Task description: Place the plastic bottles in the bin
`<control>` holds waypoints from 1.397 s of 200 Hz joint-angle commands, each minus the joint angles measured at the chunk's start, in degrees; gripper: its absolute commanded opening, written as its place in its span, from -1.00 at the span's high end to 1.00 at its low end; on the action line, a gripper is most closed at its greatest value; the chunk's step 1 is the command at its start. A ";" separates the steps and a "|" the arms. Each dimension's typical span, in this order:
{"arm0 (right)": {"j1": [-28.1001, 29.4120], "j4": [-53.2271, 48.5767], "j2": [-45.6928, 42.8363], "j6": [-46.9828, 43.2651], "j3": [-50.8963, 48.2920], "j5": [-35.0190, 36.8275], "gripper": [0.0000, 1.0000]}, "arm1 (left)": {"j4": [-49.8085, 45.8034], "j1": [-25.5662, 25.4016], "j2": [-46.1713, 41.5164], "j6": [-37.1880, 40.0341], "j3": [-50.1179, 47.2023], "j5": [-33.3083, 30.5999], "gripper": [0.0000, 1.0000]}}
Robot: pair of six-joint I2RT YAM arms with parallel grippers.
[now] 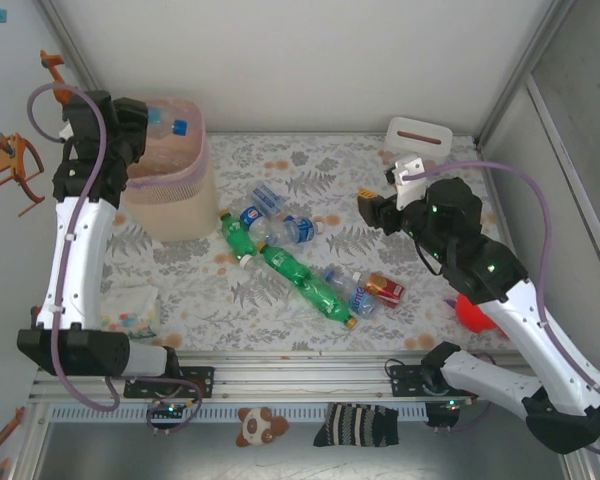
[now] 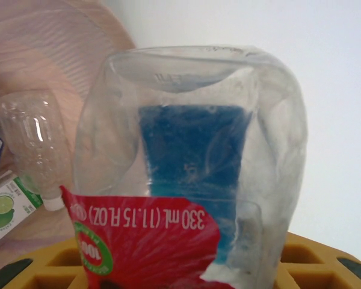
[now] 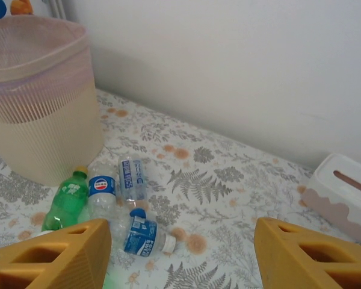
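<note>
Ribbed beige bin (image 1: 175, 205), pink-lined, upper left of the top view. Left gripper (image 1: 140, 122) clamps a crumpled clear bottle (image 2: 192, 150) with a red label. Right gripper (image 3: 180, 253): yellow cellular fingers (image 3: 301, 253) apart, empty.

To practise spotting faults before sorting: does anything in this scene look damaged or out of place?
The clear bottle held by the left gripper above the bin is crumpled, its wall caved in. On the table, a red-labelled bottle lies beside the other loose bottles.
</note>
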 commanded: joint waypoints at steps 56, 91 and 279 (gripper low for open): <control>0.29 -1.94 -0.49 2.05 0.80 3.21 -0.26 | -13.72 3.44 15.68 -12.57 9.42 7.53 0.10; 0.30 -2.70 -0.99 2.28 -0.02 3.34 -0.26 | -15.41 4.50 18.04 -15.04 7.87 5.83 0.10; 0.31 -4.91 -0.56 4.52 -0.87 5.92 -0.35 | -16.30 7.41 24.63 -18.02 10.65 11.14 -0.58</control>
